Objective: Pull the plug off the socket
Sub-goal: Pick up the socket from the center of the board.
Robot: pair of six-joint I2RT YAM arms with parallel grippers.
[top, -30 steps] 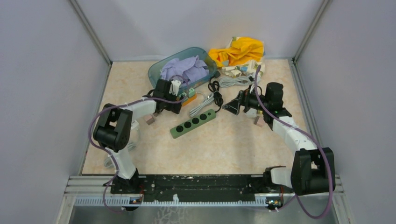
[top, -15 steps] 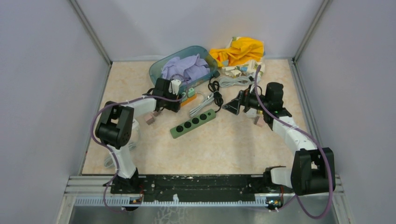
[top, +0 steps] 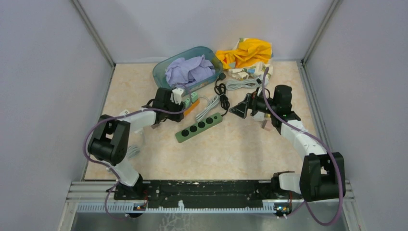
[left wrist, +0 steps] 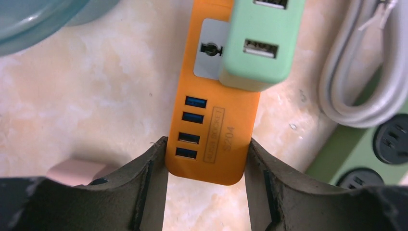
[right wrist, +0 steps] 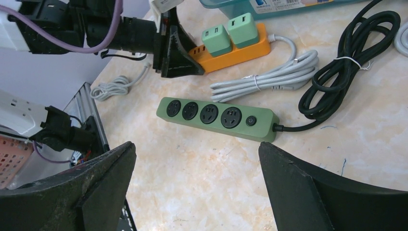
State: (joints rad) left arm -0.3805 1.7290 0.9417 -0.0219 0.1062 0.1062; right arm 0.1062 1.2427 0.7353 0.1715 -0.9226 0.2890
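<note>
On the beige marbled table, a green plug sits in the orange socket strip; the left gripper has its fingers clamped on that strip's USB end; a green power strip lies just beside; the right gripper hovers above it, fingers wide apart.

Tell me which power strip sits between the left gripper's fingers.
The orange strip, carrying two mint-green plugs, lies between the left gripper fingers; the green strip lies apart with every socket empty.
</note>
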